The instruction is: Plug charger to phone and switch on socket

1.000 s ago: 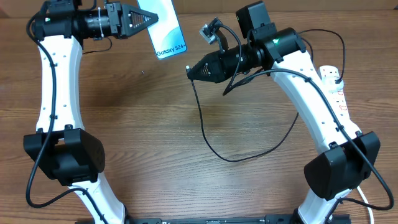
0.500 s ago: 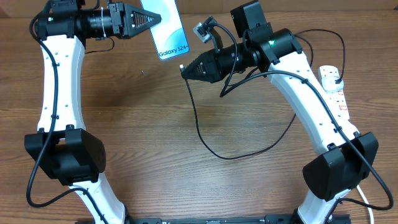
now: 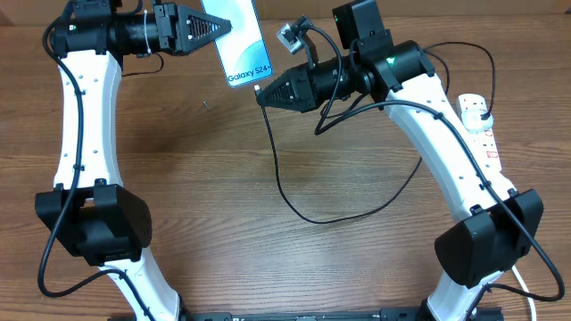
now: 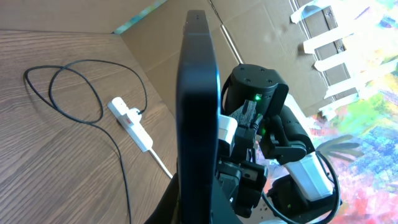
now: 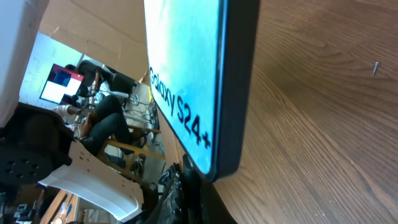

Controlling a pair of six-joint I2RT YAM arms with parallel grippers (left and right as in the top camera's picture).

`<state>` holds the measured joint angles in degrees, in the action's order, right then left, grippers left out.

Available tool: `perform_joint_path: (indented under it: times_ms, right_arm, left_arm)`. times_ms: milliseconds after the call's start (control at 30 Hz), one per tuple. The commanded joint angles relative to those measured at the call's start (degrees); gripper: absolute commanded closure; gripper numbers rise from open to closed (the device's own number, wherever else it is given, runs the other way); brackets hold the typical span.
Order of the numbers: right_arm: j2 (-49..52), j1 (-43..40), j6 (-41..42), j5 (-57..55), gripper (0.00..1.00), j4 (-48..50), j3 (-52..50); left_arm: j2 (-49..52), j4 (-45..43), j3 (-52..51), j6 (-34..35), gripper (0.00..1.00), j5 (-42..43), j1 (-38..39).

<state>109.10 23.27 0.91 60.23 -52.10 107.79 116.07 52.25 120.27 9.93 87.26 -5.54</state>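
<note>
My left gripper (image 3: 218, 27) is shut on the phone (image 3: 241, 40) and holds it above the table's far edge, the "Galaxy S24+" end toward the right arm. My right gripper (image 3: 260, 93) is shut on the connector end of the charger (image 3: 284, 183) and sits right at the phone's bottom edge. The black cable loops across the table to a plug in the socket (image 3: 483, 125) at the far right. In the right wrist view the phone (image 5: 186, 81) hangs just above my fingers (image 5: 196, 186); the connector tip is hidden. In the left wrist view the phone (image 4: 198, 93) is edge-on.
The wooden table (image 3: 178, 178) carries the cable loop in its middle. The socket (image 4: 130, 117) and its thick white cord (image 4: 163, 167) lie by the cardboard wall (image 4: 168, 56). The cord also shows at the front right in the overhead view (image 3: 528, 287).
My right gripper has moved left and up with the connector, closing on the phone's bottom edge. The phone shifted slightly up and right early on, then held still.
</note>
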Motion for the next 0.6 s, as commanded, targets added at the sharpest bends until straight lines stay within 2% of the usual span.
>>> perform_joint_path:
  times_ms: [0,567]
  right_arm:
    - [-2.4,-0.2,1.1,1.6,0.96,1.0,1.7]
    - [-2.4,-0.2,1.3,3.6,0.96,1.5,1.7]
  left_arm:
    - [-0.1,-0.3,0.7,-0.9,0.96,3.3,0.5]
    - [-0.1,-1.3,0.7,-0.9,0.96,3.3,0.5]
